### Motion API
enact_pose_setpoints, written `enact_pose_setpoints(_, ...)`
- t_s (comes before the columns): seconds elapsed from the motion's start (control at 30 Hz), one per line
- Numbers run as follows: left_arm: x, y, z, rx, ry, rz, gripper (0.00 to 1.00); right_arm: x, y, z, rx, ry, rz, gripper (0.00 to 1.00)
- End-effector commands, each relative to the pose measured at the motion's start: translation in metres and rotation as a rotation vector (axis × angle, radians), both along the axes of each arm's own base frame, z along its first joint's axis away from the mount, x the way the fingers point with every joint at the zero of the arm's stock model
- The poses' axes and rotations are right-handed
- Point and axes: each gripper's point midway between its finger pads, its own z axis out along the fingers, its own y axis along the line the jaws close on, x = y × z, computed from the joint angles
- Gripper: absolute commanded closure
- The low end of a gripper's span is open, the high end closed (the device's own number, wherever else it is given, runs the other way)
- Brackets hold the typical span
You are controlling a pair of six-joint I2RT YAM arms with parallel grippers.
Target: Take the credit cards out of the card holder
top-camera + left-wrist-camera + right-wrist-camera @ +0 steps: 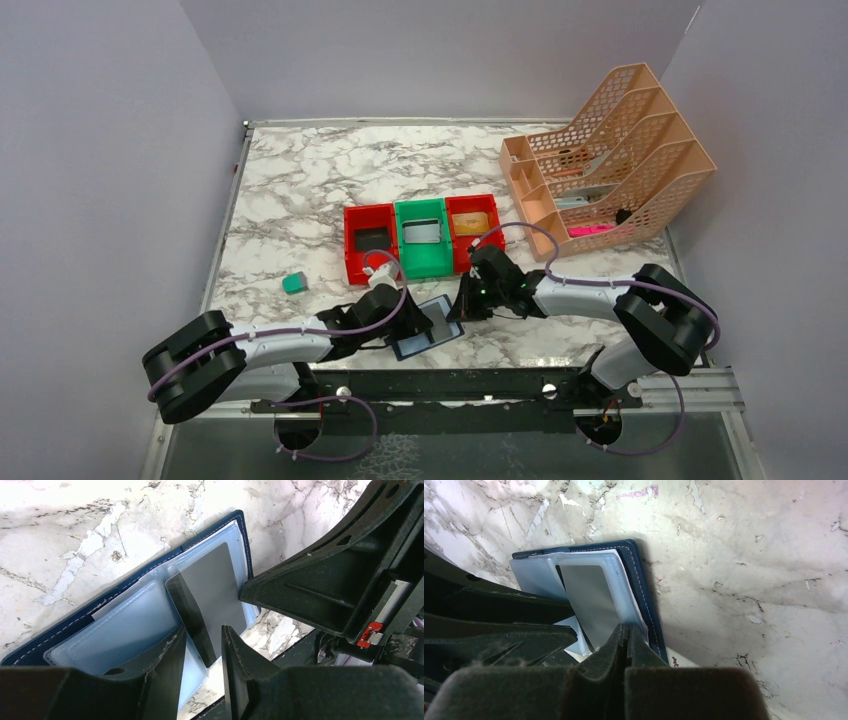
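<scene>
Above the card holder (120, 630), left gripper (204, 632) tilts down, seemingly part-open

One blue card holder (636, 575), one grey card (215, 587) inside it, two red bins (350, 245) (497, 215), one green bin (425, 262), one teal block (293, 283), one tan rack (640, 130), two claws (204, 630) (626, 630).

Open card holder (425, 338) near green bin (424, 263)

White marble tbl (300, 180) w/ plain lilac walls (100, 150)
</scene>
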Motion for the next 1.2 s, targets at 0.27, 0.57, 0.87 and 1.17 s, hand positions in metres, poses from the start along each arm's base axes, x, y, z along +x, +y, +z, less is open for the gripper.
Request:
enact_pose_setpoints(0.27, -0.011, 0.013, -0.027, 0.038, 0.025, -0.009, 0.74, -0.002, -0.013, -0.018, -0.082, 0.003, 0.016, 0.99)
enact_pose_setpoints(0.57, -0.009, 0.009, -0.018, 0.014, -0.001, -0.018, 0.91, -0.004, -0.018, -0.021, -0.099, 0.011, -0.008, 0.99)
enact_pose_setpoints(0.87, -0.008, 0.032, -0.017, 0.084, -0.021, 0.03, 0.92, 0.004, -0.034, -0.019, -0.165, -0.028, -0.065, 0.99)
enact_pose_setpoints(1.17, -0.007, 0.025, 0.003, 0.044, -0.081, -0.021, 0.92, -0.006, -0.04, -0.018, -0.151, 0.002, -0.093, 0.99)
